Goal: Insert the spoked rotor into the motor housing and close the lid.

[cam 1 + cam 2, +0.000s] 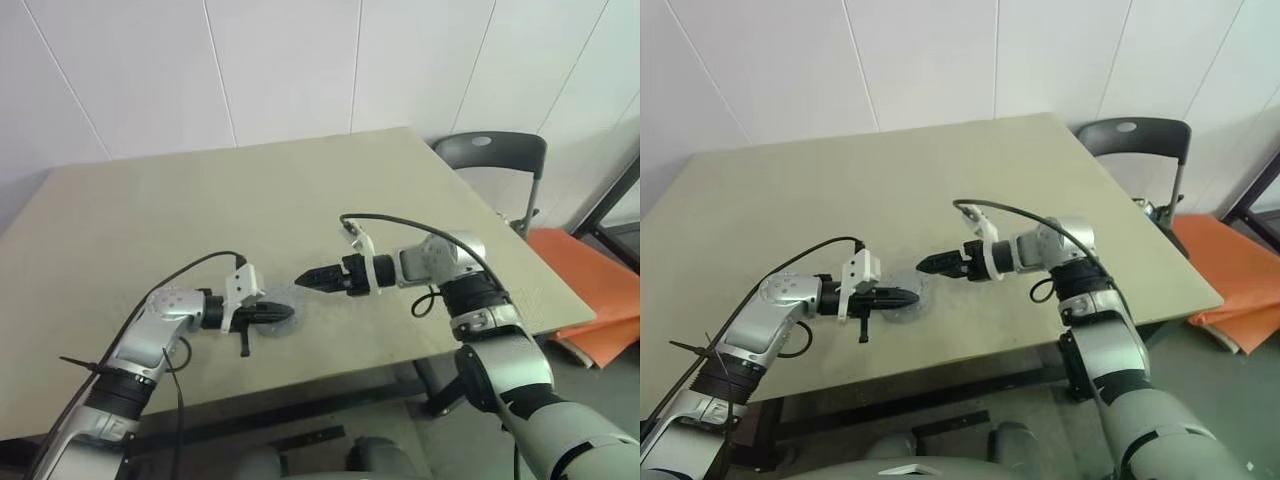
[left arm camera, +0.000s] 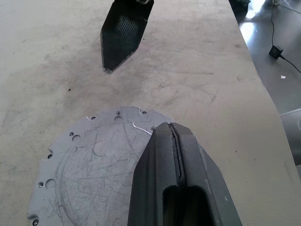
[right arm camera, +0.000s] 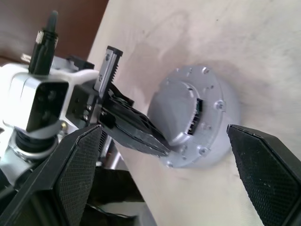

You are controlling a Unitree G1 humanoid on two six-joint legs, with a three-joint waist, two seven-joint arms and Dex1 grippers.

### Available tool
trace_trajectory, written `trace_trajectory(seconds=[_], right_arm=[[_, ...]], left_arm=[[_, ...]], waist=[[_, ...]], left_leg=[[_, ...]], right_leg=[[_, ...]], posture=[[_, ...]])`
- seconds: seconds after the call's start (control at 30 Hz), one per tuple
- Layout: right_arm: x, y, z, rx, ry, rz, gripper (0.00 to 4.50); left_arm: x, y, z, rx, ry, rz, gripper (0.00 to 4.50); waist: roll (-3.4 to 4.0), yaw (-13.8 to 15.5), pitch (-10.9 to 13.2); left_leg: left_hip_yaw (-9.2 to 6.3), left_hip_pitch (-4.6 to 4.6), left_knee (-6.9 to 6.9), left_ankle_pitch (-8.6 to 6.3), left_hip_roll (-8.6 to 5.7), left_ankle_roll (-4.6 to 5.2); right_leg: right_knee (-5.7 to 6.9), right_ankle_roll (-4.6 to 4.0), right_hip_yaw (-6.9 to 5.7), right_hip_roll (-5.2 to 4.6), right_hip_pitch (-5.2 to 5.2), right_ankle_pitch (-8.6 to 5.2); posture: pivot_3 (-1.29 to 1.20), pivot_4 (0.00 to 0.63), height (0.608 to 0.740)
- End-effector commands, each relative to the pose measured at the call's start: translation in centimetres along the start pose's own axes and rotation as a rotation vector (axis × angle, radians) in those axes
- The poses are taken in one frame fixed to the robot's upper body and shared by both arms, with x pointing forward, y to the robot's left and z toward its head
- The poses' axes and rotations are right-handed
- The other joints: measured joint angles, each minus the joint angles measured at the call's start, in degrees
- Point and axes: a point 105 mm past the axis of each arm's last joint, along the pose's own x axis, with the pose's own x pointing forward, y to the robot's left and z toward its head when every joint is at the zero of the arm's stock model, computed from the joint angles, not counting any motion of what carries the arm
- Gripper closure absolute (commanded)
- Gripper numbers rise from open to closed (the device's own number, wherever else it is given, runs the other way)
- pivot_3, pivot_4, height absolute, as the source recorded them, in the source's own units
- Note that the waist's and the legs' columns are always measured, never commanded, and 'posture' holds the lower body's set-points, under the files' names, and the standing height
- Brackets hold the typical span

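Note:
The lid (image 2: 94, 165), a scratched light-grey disc with small holes round its edge, lies on top of the motor housing on the table near the front edge. In the right wrist view the lid (image 3: 181, 106) sits raised a little off the tabletop. My left gripper (image 1: 285, 313) is shut with nothing between its fingers, and its tips (image 2: 169, 136) lie over the lid's top face; I cannot tell whether they touch it. My right gripper (image 1: 303, 279) hovers just beyond the lid, pointing at it, open wide with its fingers (image 3: 77, 174) on either side and empty. The spoked rotor is hidden.
The beige table (image 1: 250, 200) stretches bare behind the lid. A dark chair (image 1: 495, 150) stands at the table's far right corner, and an orange sheet (image 1: 590, 290) lies on the floor to the right. The front table edge is close to the lid.

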Motion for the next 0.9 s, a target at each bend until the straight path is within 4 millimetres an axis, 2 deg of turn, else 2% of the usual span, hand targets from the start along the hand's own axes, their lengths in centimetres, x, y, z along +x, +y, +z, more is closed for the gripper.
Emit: trace_trajectory(seconds=[0.03, 0.13, 0.23, 0.57, 0.8, 0.9], right_arm=[[0.4, -0.3, -0.3, -0.129, 0.054, -0.059, 0.02], [0.7, -1.3, -0.9, -0.136, 0.079, -0.098, 0.02], [0.8, -1.4, -1.2, -0.127, 0.085, -0.091, 0.02], [1.1, -0.2, -2.3, -0.076, 0.131, 0.005, 0.02], [2.2, -0.6, -2.3, -0.008, 0.094, -0.030, 0.02], [2.9, -1.4, -1.9, 0.035, 0.036, -0.084, 0.02]], left_arm=[[0.4, -0.4, -1.5, -0.036, 0.063, -0.016, 4.50], [-0.3, 0.3, -1.2, -0.030, 0.058, 0.011, 4.50], [-1.2, 1.1, -1.1, -0.027, 0.061, 0.046, 4.50], [-4.4, 3.1, -0.7, -0.028, 0.059, 0.154, 4.50], [-4.4, 2.5, -1.4, -0.037, 0.068, 0.149, 4.50], [-4.1, 2.2, -1.5, -0.039, 0.065, 0.145, 4.50]], waist=[[-0.01, -0.04, 0.01], [-0.02, -0.04, 0.03], [-0.06, -0.06, 0.09], [-0.14, -0.07, 0.21], [-0.14, -0.13, 0.23], [-0.15, -0.12, 0.22]], left_leg=[[0.00, 0.00, 0.00, 0.00, 0.00, 0.00], [-0.01, 0.01, 0.00, 0.00, 0.00, 0.00], [-0.01, 0.00, 0.00, 0.00, 0.00, 0.00], [-0.01, -0.09, -0.04, 0.00, 0.02, 0.00], [0.00, -0.10, -0.04, 0.00, 0.03, 0.00], [0.00, -0.05, -0.06, 0.00, 0.04, 0.00]], right_leg=[[0.00, -0.06, 0.00, -0.01, 0.00, -0.04], [0.01, -0.11, 0.00, 0.01, 0.00, -0.07], [0.02, -0.01, 0.00, 0.01, -0.01, -0.01], [0.04, 0.01, 0.01, 0.04, -0.12, 0.02], [0.07, 0.01, 0.01, 0.04, -0.17, 0.03], [0.10, -0.01, 0.02, 0.05, -0.14, 0.03]], posture=[[0.00, 0.000, 0.740], [0.00, 0.000, 0.740], [0.00, 0.000, 0.740], [0.00, 0.000, 0.740], [0.00, 0.000, 0.740], [0.00, 0.000, 0.740]])
